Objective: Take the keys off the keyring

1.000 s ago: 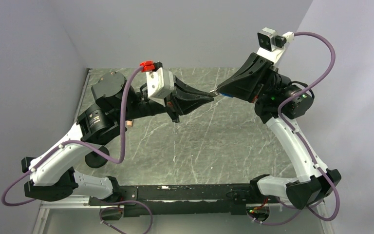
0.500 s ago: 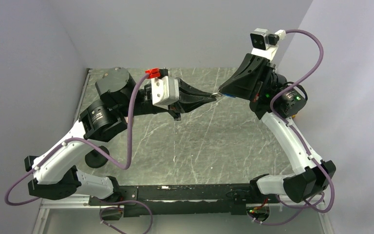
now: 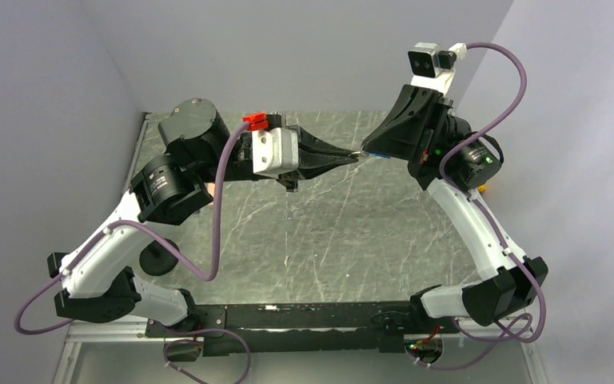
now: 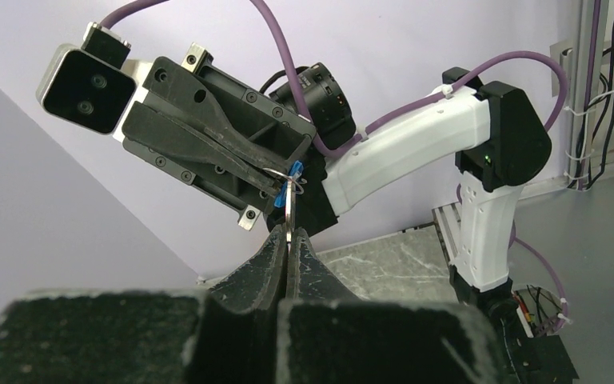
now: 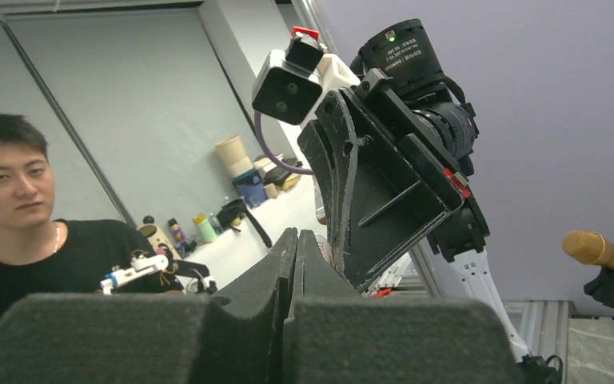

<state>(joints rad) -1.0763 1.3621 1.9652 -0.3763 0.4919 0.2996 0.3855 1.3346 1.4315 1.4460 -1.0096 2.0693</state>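
keys (image 4: 292, 170) mid-air over bench (image 3: 344, 232), toward far edge | right gripper (image 4: 278, 180) clamped on their blue heads | left gripper (image 4: 289, 234) pinched on keyring (image 4: 288, 210) | ring edge-on, long axis tip-to-tip, keys straight ahead of left tips

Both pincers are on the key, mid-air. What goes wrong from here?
1. Left pincer pinches only the end of the silvery metal part at its very tips; a pull may slip it out.
2. Right pincer holds the blue-headed key equally marginally, above the table; a drop likely means a difficult regrasp.
3. Tips almost meet, so twisting could make the fingers collide.
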